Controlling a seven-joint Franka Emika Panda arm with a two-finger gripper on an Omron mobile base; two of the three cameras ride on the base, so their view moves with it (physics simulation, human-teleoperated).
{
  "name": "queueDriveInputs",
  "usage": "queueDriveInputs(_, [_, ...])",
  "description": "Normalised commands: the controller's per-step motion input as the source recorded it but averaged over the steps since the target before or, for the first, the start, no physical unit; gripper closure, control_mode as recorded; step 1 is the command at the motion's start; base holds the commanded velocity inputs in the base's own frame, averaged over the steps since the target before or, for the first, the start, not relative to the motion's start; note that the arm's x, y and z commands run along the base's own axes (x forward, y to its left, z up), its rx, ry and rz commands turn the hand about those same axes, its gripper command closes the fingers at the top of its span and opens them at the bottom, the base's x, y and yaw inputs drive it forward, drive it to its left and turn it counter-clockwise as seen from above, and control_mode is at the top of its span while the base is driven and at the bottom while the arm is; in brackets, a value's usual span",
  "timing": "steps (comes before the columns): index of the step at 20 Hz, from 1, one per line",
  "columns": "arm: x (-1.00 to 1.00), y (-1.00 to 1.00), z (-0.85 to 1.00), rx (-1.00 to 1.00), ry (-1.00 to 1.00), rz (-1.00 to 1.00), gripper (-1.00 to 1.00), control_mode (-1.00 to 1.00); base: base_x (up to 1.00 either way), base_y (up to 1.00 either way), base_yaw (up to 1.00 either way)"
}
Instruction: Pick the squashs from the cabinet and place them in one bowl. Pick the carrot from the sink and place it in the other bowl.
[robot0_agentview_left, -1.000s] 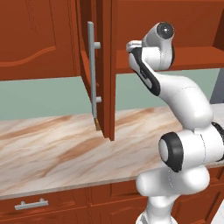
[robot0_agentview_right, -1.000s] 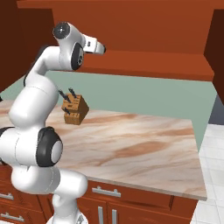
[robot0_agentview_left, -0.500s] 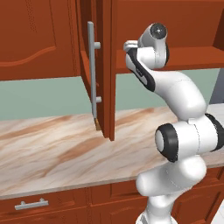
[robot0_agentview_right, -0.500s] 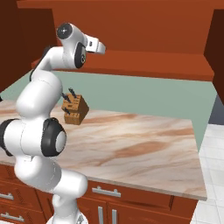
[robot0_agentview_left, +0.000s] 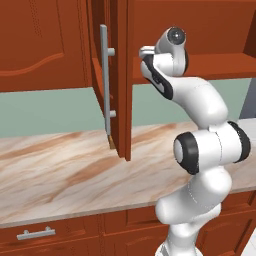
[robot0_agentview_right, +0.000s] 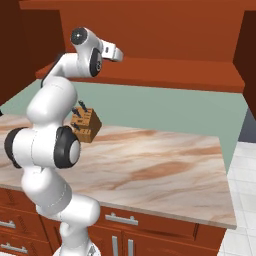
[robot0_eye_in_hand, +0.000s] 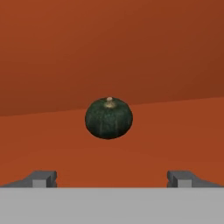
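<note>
Squash (robot0_eye_in_hand: 109, 118) unmoved; arm has risen; claw (robot0_eye_in_hand: 112, 178) wide.

arm: rises from the base, folds at the dark elbow joint, then leans up and forward to cabinet height
wrist: bent so the hand points level, away from the base cameras
gripper (robot0_eye_in_hand: 112, 177): jaws spread wide, nothing between them
fingertips (robot0_eye_in_hand: 43, 178): two dark tips stand far apart, level with each other, touching nothing
</note>
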Motion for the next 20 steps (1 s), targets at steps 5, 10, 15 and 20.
queueDriveInputs(5, [0.32,0.00,-0.05,0.00,0.00,0.00,-1.00,-1.00,0.00,0.00,0.00])
queueDriveInputs(10, [0.34,0.00,-0.04,0.00,0.00,0.00,-1.00,-1.00,0.00,0.00,0.00])
queueDriveInputs(15, [0.33,-0.01,-0.01,0.00,0.02,0.00,-1.00,-1.00,0.00,0.00,0.00])
queueDriveInputs(20, [0.32,-0.01,0.00,0.00,0.06,0.00,-1.00,-1.00,0.00,0.00,0.00])
